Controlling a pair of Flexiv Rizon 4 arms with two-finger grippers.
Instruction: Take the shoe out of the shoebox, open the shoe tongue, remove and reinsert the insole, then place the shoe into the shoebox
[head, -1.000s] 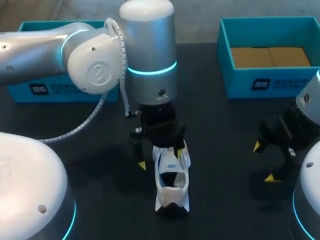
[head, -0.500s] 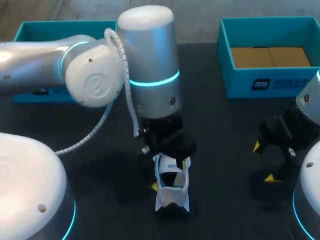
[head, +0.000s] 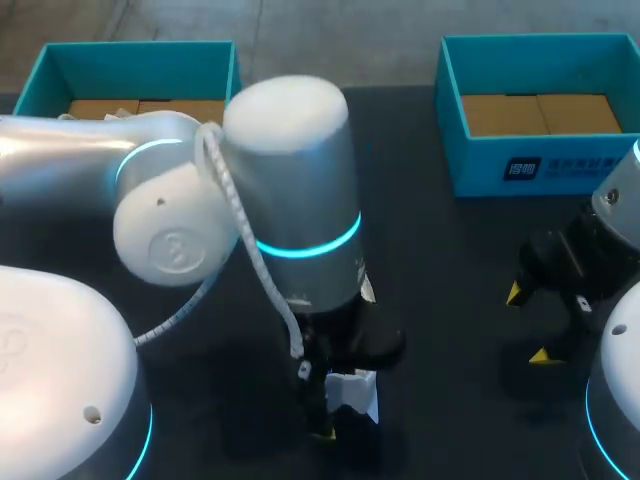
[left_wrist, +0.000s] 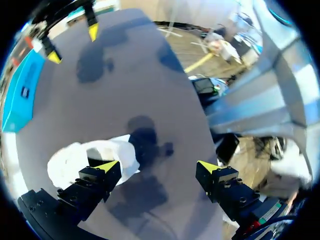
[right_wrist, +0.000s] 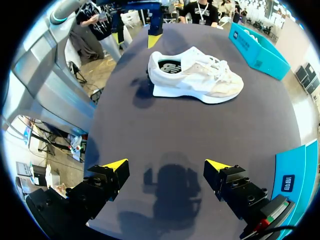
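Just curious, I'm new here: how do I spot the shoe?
Find the dark table, then the big silver left arm over its middle. Below that arm lies the shoe, the only white, laced thing on the table, outside both blue boxes.

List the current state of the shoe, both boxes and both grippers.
Shoe: out of the boxes, upright on the table.
Left box: open, another shoe partly seen inside.
Right box: open, no shoe inside.
Left gripper: open, by the shoe's heel.
Right gripper: open, empty, apart from the shoe.
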